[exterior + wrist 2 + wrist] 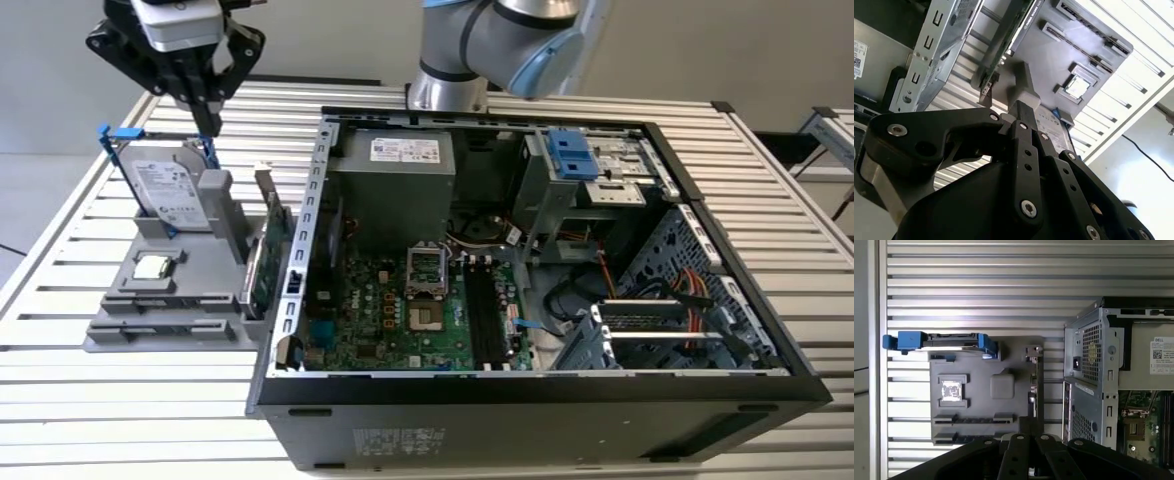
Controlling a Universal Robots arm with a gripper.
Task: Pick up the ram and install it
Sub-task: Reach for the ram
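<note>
My gripper (pixel 207 122) hangs above the back of the grey parts holder (pixel 200 335), over the far edge of the upright hard drive, at the exterior view's left. Its black fingers (pixel 1024 125) stand together, shut, with nothing between them. In the first wrist view the gripper (pixel 1026 424) points down at the holder (pixel 1019 355). Two long slots run along the holder's front. A slim dark strip (pixel 976 419) fills one of them and looks like the ram, though I cannot tell for sure. The gripper is well apart from it.
The holder also carries a silver hard drive in a blue frame (pixel 174 190), a green card (pixel 274 250) on edge and a square chip (pixel 154 266). The open computer case (pixel 747 385) lies at the exterior view's right, with dark memory slots (pixel 487 320) on its motherboard. A slatted metal table (pixel 120 410) carries everything.
</note>
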